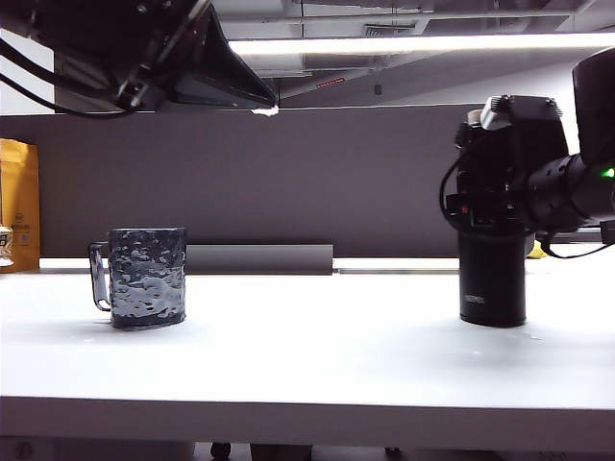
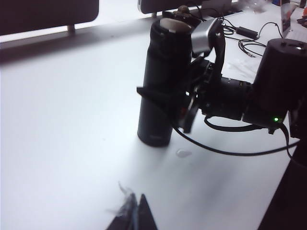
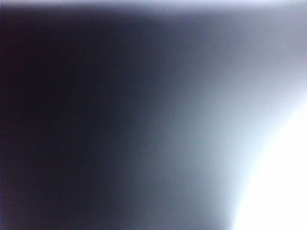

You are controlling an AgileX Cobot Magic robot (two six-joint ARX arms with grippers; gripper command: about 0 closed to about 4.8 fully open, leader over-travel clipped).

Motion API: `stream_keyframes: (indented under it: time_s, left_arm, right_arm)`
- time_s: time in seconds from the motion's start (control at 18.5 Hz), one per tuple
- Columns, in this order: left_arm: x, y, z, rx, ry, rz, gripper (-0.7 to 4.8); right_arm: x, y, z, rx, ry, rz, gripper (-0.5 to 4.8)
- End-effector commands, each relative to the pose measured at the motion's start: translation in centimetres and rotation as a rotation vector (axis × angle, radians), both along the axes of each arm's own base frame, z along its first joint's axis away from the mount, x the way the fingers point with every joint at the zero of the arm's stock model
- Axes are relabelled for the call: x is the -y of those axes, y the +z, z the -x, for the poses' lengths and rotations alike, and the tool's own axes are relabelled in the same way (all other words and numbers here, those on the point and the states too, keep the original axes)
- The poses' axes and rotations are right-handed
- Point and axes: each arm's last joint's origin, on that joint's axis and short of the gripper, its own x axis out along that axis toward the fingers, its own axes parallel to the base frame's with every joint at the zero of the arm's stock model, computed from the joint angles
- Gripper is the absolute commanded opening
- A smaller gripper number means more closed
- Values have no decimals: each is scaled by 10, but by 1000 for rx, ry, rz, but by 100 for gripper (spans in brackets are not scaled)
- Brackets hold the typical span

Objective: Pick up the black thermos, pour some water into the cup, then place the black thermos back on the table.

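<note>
1. Left gripper [image 2: 136, 213] raised high at exterior view's upper left, fingers together, holding a small white scrap.
2. Cup [image 1: 146, 278] stands left on the table [image 1: 307, 365], wide bare surface between it and the black thermos [image 1: 492, 283].
3. Black thermos stands upright at right, set back from the front edge.
4. Right gripper [image 2: 165, 98]: jaws around thermos body; contact unclear.

An office or lab: a grey partition [image 1: 288, 173] behind the white worktop [image 1: 307, 365], strip lights [image 1: 413, 43] at the top, cables [image 2: 249, 33] upper right.
</note>
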Motion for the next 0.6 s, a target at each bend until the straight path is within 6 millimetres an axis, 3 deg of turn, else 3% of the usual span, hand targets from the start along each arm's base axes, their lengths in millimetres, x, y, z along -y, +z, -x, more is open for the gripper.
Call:
stream_keyframes:
  time_s: [0.05, 0.22, 0.32, 0.43, 0.6]
  left_arm:
    - [-27, 23, 0, 51, 124, 12, -5]
    - [-88, 53, 0, 84, 374, -88, -5]
    - [-114, 56, 0, 55, 458, -195, -5]
    - [-118, 46, 2, 96, 415, -428, -5]
    - [-117, 33, -3, 2, 393, -452, -5]
  right_arm:
    - [-34, 56, -10, 189, 158, 94, 98]
    - [-90, 123, -39, 240, 265, 187, 98]
    - [-124, 153, -59, 340, 334, 222, 98]
    - [-170, 157, -83, 404, 394, 361, 98]
    - [-214, 132, -96, 467, 459, 568, 97]
